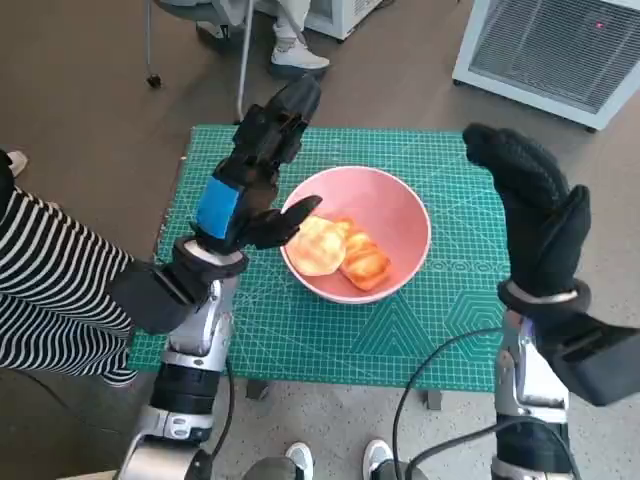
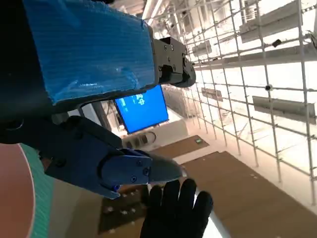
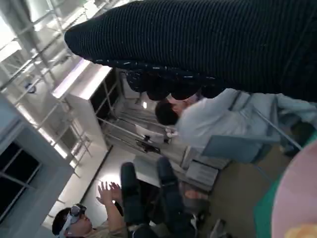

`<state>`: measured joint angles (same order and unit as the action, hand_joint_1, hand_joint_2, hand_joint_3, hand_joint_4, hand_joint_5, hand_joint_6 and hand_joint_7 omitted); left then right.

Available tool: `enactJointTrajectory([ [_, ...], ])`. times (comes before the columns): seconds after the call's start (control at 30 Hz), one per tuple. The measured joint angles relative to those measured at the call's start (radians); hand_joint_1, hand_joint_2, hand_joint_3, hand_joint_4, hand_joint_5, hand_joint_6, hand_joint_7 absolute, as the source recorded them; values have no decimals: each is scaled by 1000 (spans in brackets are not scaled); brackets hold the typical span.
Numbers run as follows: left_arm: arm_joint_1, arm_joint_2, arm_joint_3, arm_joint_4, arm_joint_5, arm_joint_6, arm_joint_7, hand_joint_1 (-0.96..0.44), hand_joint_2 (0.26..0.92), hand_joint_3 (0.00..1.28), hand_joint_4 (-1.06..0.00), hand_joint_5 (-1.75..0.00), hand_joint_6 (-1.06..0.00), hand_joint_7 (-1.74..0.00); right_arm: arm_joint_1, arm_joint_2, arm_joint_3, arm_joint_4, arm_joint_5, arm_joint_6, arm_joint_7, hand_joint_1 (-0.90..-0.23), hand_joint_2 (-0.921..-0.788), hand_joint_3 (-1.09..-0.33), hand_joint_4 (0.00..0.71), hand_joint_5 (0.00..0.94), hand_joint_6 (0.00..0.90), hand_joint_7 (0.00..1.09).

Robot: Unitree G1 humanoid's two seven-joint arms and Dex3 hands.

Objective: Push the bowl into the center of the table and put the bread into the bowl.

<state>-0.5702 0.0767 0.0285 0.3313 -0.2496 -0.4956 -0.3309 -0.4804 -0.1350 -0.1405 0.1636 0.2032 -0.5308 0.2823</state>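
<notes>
1. A pink bowl is seen in the head view near the middle of the green cutting mat that covers the table; the table itself is hidden under the mat, apart from what may be a leg below its near edge.
2. Two pieces of bread lie inside the bowl, towards its near-left wall, touching each other; the part of the bowl floor beneath them is covered.
3. The left hand is raised over the mat just left of the bowl, fingers stretched out and apart, nothing held. Its thumb reaches towards the bowl's left rim and overlaps it in the picture; it does not touch it.
4. The right hand is held upright above the right part of the mat, well apart from the bowl. Its gloved fingers are extended and empty, though only its back is shown.
5. In the left wrist view only a cropped sliver of the bowl and mat appears at the edge; the bread is out of sight, and the gloved right hand is cut off at the border.
6. In the right wrist view the glove fills the top, with a blurred corner of the bowl and a scrap of bread at the edge.
7. A person in a striped sleeve is cropped at the left; shoes are seen beyond the table.
</notes>
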Motion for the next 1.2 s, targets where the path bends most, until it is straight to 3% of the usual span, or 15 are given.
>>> enactJointTrajectory([
  [0.27,4,-5,15,0,-26,-11,-42,-750,921,444,-131,-25,1,-505,-24,-1,8,18,-3,-2,0,-846,-921,-711,210,6,59,571],
  [0.7,5,-16,26,-2,-53,-13,-83,-728,921,427,-118,-17,1,-482,-51,-15,17,46,-1,10,13,-832,-921,-715,213,6,61,567],
  [1.2,5,-34,30,-2,-61,-37,-92,-723,921,420,-125,-20,1,-476,-53,-19,16,41,0,47,13,-836,-921,-715,213,4,61,561],
])
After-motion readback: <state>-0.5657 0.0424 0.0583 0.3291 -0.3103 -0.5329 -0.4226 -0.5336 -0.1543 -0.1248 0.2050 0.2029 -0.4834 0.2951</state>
